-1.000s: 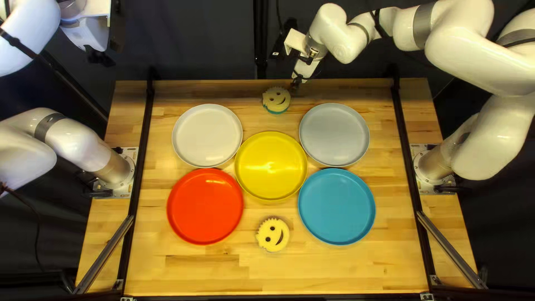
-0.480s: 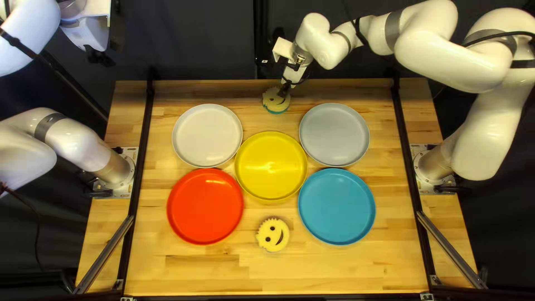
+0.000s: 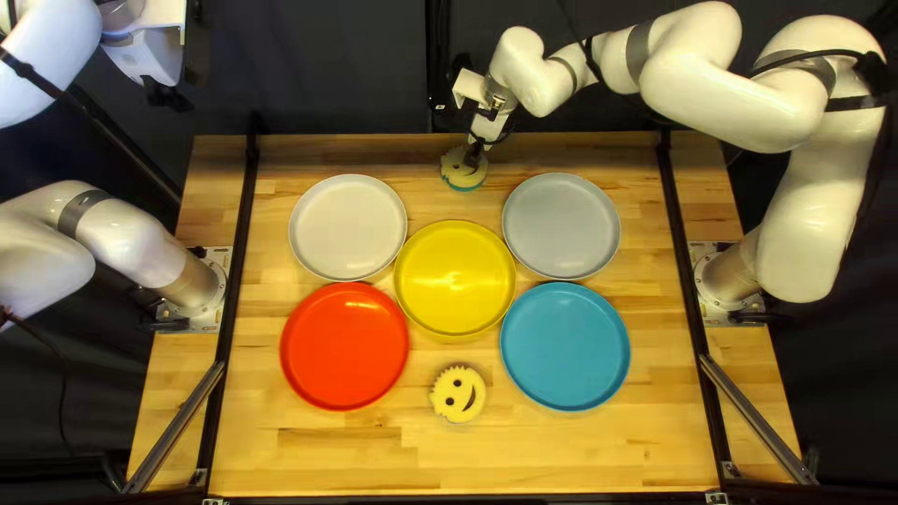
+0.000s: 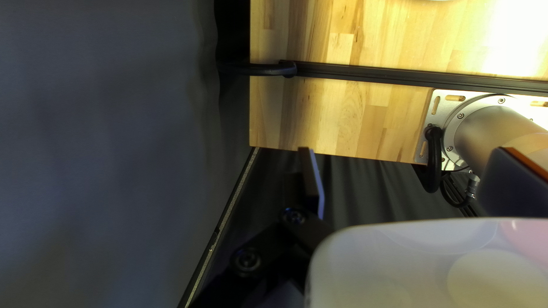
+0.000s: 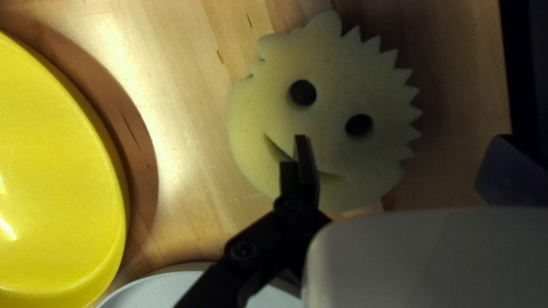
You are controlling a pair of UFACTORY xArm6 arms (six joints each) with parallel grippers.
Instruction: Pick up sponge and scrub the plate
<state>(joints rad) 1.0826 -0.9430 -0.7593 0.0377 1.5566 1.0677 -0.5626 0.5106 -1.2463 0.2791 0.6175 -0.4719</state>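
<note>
My right gripper (image 3: 474, 157) is at the far sponge (image 3: 455, 174), a yellow smiling face with a jagged edge. In the right wrist view this sponge (image 5: 325, 120) lies flat under the parted fingers of my right gripper (image 5: 399, 140); one finger overlaps its mouth. Whether they touch, I cannot tell. A second such sponge (image 3: 458, 394) lies near the table's front. The yellow plate (image 3: 455, 279) is central, among white (image 3: 348, 227), grey (image 3: 561, 226), red (image 3: 344, 346) and blue (image 3: 565, 346) plates. My left gripper (image 3: 168, 96) hangs far from them; in its wrist view the gripper (image 4: 408, 177) holds nothing.
A dark curtain (image 3: 318, 65) hangs behind the table (image 3: 580, 458). Black rails (image 3: 234, 281) run along both sides of it. Beside the far sponge in the right wrist view is the yellow plate (image 5: 57, 171), with a pale plate (image 5: 154, 291) near the gripper links.
My right gripper has moved left in the top left view, from beside the far sponge to over its right part. The left arm, plates and sponges have stayed still.
</note>
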